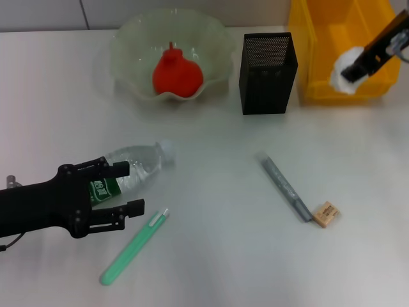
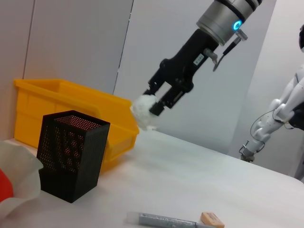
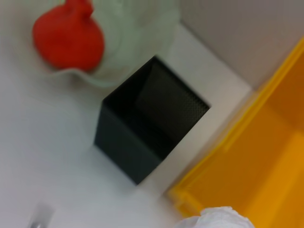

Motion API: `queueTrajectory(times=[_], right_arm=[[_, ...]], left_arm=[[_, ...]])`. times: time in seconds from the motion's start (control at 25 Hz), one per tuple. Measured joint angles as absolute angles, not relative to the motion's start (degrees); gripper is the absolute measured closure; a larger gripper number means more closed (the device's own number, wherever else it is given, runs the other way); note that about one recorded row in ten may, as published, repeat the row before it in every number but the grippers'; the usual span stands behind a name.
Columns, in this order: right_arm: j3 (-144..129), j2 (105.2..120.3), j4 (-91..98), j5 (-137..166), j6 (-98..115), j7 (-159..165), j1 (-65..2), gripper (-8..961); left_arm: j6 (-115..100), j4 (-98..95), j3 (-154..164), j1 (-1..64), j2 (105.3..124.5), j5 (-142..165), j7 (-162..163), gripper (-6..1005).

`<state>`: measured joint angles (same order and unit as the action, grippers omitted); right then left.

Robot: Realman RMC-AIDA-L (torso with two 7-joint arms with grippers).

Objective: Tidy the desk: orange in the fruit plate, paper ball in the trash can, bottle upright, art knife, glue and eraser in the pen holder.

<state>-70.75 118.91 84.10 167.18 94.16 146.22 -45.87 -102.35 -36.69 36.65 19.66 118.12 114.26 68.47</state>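
My right gripper (image 1: 350, 69) is part open and holds the white paper ball (image 1: 343, 66) above the front of the yellow bin (image 1: 319, 38); both also show in the left wrist view, gripper (image 2: 152, 104) and ball (image 2: 142, 111). My left gripper (image 1: 128, 189) is open, with its fingers in the air above the clear bottle (image 1: 137, 163), which lies on its side. The orange-red fruit (image 1: 177, 73) sits in the fruit plate (image 1: 128, 45). The green art knife (image 1: 134, 246), grey glue stick (image 1: 285, 187) and eraser (image 1: 325, 213) lie on the table. The black mesh pen holder (image 1: 268, 64) stands empty.
The pen holder stands between the fruit plate and the yellow bin at the back of the white table. A grey wall runs behind them. A white robot arm (image 2: 280, 109) shows far off in the left wrist view.
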Motion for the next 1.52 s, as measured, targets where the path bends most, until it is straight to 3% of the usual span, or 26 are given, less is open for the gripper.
queueTrajectory(times=[0.68,1.04,1.16,1.52], right_arm=[[-65.76,119.15,73.23,157.77,56.55,139.40,-37.26,363],[-65.67,119.19,71.02,156.90,54.78,138.10,-36.60,337],[-65.72,119.19,72.29,156.37,55.39,138.09,-35.56,165],[-56.41,118.44,81.83,135.15,72.16,124.46,-30.31,167]], left_arm=[[-101.85,-34.85,36.12,19.86,118.19,114.12,68.54,208],[-102.39,-34.87,36.04,19.57,118.10,113.50,69.00,208],[-102.46,-35.14,36.03,19.59,118.03,113.46,68.97,209],[-101.89,-37.77,35.95,21.88,116.34,113.41,71.53,209]])
